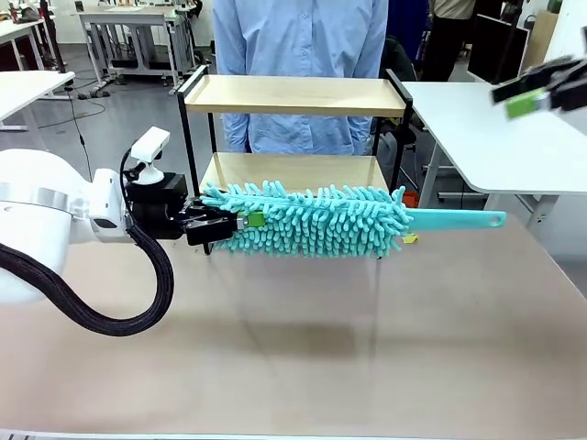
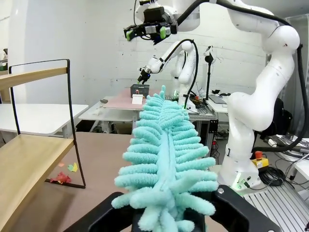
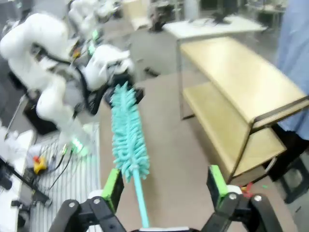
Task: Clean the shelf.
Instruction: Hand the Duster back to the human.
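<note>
Shelf (image 1: 295, 95) stands at the far edge of the brown bench (image 1: 303, 339), its two wooden boards bare, with a person in a light blue shirt (image 1: 301, 37) just behind it. Across its front, level with the lower board, a teal fluffy duster (image 1: 316, 220) hangs horizontally, pinched at its head end by the left end effector (image 1: 213, 223), its handle pointing toward the robot's right. The right end effector (image 1: 541, 90) hovers high off to the right with fingers spread and nothing between them, and small scraps (image 2: 65, 173) lie on the bench by the shelf's leg.
</note>
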Controlling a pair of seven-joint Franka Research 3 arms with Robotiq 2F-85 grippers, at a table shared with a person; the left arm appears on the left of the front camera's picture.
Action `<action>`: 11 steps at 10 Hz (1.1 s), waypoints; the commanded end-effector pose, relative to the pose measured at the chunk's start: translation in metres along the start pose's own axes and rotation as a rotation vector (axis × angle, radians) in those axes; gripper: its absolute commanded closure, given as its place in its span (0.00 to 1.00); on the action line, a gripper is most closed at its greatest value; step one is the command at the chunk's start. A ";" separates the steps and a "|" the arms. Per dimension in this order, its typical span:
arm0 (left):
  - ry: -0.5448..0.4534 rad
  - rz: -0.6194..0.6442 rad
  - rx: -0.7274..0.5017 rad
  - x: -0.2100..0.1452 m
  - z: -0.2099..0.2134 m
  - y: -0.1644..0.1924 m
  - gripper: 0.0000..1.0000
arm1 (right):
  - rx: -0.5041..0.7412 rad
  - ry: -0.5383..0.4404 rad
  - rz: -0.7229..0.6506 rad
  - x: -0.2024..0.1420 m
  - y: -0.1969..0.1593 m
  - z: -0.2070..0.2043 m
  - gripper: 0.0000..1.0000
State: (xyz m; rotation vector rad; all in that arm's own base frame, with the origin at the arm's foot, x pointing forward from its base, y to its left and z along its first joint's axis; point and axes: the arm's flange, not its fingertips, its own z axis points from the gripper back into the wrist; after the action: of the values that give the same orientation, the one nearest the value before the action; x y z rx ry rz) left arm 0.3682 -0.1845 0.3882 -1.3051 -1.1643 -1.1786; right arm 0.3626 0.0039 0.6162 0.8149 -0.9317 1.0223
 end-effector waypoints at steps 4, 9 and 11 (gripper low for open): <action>0.003 -0.008 -0.003 0.003 0.000 -0.002 1.00 | -0.179 -0.259 -0.033 -0.022 0.006 0.045 0.00; -0.053 0.013 0.052 0.023 0.013 0.002 0.82 | -0.194 -0.204 -0.063 -0.014 0.004 0.054 0.00; -0.104 0.005 0.156 0.068 0.036 0.006 0.82 | -0.194 -0.204 -0.063 -0.014 0.004 0.054 0.00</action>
State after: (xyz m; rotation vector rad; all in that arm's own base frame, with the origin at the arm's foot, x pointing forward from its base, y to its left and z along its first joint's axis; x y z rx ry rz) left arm 0.3813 -0.1556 0.4256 -1.2731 -1.2454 -1.0803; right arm 0.3398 -0.0457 0.6205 0.7950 -1.1586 0.7878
